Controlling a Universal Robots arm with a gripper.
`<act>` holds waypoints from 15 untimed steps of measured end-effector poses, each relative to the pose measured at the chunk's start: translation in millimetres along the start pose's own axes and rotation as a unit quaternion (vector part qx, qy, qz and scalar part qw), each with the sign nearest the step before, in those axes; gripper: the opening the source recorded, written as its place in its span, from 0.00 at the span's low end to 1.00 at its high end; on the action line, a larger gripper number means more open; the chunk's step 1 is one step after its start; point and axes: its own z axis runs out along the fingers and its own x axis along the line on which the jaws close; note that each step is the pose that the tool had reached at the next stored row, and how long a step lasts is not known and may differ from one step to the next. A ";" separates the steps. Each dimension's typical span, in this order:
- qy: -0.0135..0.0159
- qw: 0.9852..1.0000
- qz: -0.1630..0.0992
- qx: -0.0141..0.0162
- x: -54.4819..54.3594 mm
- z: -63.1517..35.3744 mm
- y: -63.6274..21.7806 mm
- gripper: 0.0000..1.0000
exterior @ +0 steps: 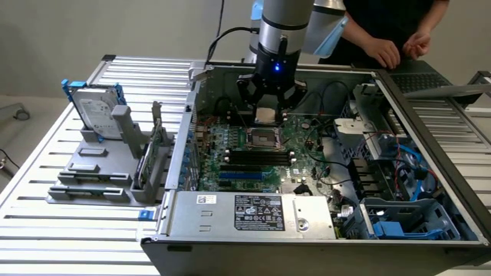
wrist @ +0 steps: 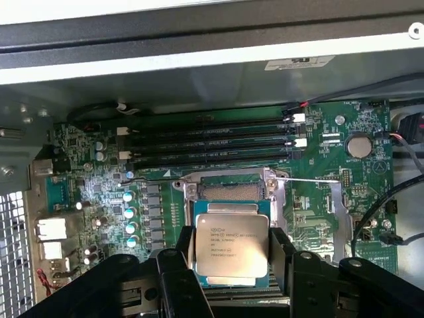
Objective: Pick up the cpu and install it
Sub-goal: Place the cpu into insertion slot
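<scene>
Slatted metal desk [exterior: 46,230] carries everything. At the left a grey rack [exterior: 92,172] is seen with a hard drive [exterior: 96,109] stood upright in it. To its right an open case [exterior: 307,259] is laid on its side, with the motherboard [exterior: 261,167] exposed. Over the far-middle of the board the arm [exterior: 288,23] is lowered, and the cpu [exterior: 266,115] is grasped by two opposite edges between the jaws, held level just above the socket [exterior: 266,138] and apart from it. At the far right a person's hands [exterior: 383,54] are seen beyond the case.

Socket pins could be bent if the chip were set down tilted or offset from the frame, since in the wrist view the cpu [wrist: 230,246] is seen only partly over the socket [wrist: 232,192]. A slip could be caused by so narrow an edge grip.

The chip is flat and square, with a silver-grey lid, rows of small print, and a thin green rim.
</scene>
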 end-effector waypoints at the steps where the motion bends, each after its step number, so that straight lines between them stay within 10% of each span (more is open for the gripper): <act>1: 0.000 1.000 0.006 0.000 0.1 0.0 0.0 0.55; 15: -0.006 0.995 0.097 -0.003 0.9 0.0 -0.1 0.55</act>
